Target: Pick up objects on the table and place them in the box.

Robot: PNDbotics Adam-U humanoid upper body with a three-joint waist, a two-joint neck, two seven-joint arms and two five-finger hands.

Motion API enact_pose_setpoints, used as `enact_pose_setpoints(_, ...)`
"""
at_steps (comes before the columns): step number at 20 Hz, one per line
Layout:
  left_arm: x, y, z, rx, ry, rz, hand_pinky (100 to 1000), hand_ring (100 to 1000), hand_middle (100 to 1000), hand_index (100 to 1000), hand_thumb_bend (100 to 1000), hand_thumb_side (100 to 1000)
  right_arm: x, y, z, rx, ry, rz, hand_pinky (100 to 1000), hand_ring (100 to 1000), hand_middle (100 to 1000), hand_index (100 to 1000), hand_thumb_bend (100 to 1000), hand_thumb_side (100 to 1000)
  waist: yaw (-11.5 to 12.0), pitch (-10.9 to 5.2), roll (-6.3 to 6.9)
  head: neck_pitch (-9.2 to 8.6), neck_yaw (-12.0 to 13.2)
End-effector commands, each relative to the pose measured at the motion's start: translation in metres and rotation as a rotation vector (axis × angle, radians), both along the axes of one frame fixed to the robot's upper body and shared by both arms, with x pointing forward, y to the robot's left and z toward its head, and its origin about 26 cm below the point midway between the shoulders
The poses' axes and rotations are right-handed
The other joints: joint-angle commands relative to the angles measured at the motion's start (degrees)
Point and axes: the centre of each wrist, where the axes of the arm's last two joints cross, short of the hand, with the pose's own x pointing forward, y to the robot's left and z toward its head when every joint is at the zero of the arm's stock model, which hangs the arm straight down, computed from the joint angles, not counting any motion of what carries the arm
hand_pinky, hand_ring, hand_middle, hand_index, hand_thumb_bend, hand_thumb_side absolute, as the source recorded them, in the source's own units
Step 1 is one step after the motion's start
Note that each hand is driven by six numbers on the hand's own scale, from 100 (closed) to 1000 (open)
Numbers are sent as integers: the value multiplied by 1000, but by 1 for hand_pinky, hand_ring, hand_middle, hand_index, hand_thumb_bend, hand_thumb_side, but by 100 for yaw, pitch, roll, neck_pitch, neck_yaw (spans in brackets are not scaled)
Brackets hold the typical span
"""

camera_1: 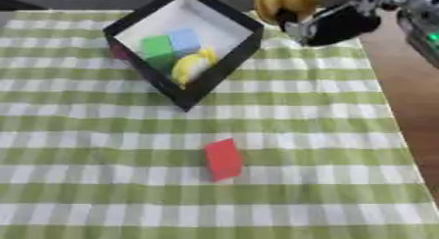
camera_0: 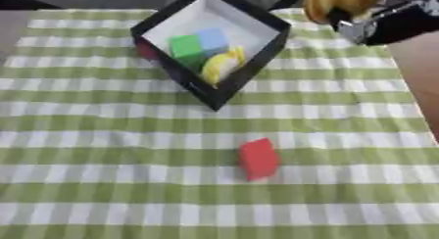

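Right hand curled round yellow object, just beside box right corner.

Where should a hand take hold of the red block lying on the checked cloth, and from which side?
Probably from above, pinching two opposite side faces of the red block. It stands alone on the green-and-white checked cloth, slightly tilted, with open cloth on every side, so nothing blocks the fingers.
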Motion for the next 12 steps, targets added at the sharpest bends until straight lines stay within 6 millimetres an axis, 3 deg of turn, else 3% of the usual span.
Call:
enact_pose_setpoints(1, 0, 3, 23, 61, -74, -28, 874, 786, 788, 857, 229, 712, 25, 14, 6, -32, 12, 10, 792, 650, 506, 617, 100, 100, 40, -203, -87, 16, -91)
enact_pose_setpoints(6, 5, 3, 42, 95, -174, -36, 872, 787, 789, 858, 244, 671, 66, 37, -1, -75, 19, 13, 791, 650, 507, 617, 100, 100, 171, -150, -160, -3, -202)
enact_pose_setpoints(12, 10, -5, 55, 111, -251, -76, 869, 787, 789, 857, 250, 651, 102, 53, -25, -64, 34, -16, 789, 650, 505, 615, 100, 100, 349, -85, -218, -50, -282)
